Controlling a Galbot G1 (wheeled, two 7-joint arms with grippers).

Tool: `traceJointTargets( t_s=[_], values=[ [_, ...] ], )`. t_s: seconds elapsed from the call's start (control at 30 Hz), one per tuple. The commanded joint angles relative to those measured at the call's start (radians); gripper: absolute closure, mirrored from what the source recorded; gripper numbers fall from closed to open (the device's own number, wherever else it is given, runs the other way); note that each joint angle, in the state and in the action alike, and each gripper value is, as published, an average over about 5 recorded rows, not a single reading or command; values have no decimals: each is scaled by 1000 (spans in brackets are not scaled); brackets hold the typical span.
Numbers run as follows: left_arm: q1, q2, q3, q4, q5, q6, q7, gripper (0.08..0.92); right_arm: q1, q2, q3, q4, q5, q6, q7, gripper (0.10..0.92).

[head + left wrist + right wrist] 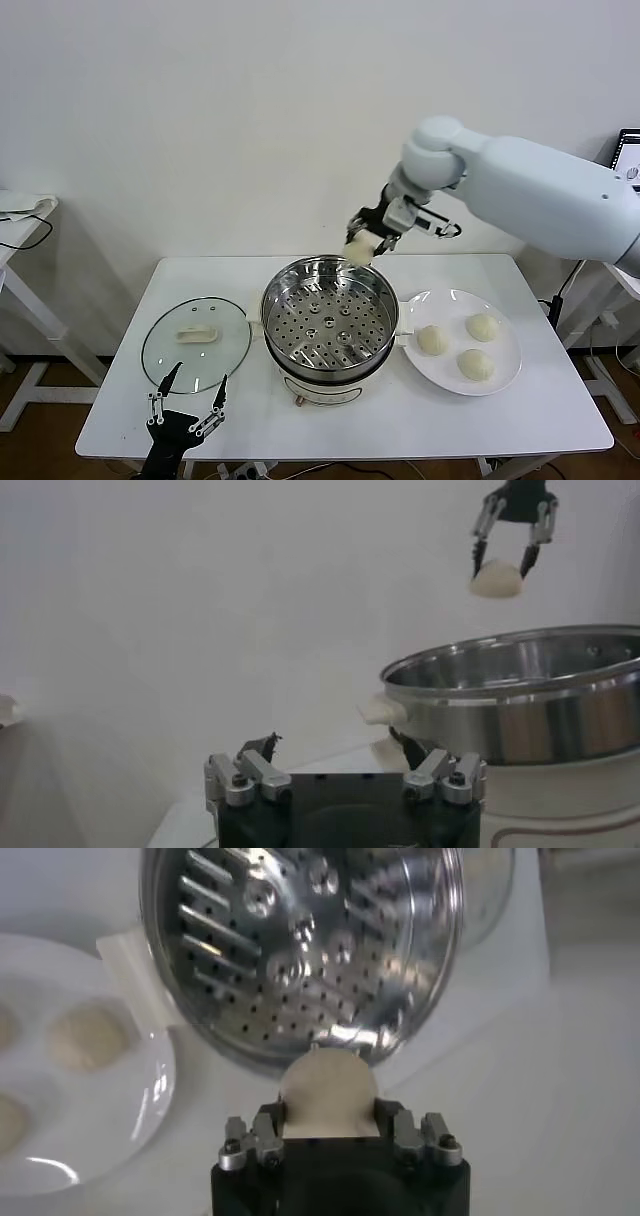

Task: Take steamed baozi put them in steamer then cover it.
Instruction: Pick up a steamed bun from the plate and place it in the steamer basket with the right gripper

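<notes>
Right gripper (pixel 372 243) has one baozi (pixel 360 249) between its fingers, jaws narrow around the bun, which hangs in the air over the far rim of the steamer (pixel 330 318), about 1 o'clock from the pot's centre and clear of the metal. Steamer's perforated tray (pixel 326 327) holds nothing. White plate (pixel 507 370) at 3 o'clock of the steamer, just beside it, carries three baozi (pixel 432 340) (pixel 483 327) (pixel 475 365). Glass cover (pixel 196 343) lies flat on the table (pixel 480 425) at 9 o'clock, handle up. Right arm reaches in from the right, wrist angled down. Left gripper (pixel 188 397) hangs well above the table's near edge by the cover, fingers spread wide, empty.
</notes>
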Motion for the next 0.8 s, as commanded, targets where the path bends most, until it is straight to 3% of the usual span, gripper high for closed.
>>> traceJointTargets(
  t_s=[0.03, 0.6, 0.8],
  values=[
    [5, 3, -1, 0, 0, -5, -1, 177, -61, 102, -80, 4, -123, 83, 16, 398],
    [7, 9, -8, 19, -2, -18, -4, 177, -244, 265, 6, -276, -262, 119, 46, 371],
    [3, 7, -10, 27, -3, -24, -5, 177, -243, 272, 13, -286, -264, 118, 62, 285]
  ],
)
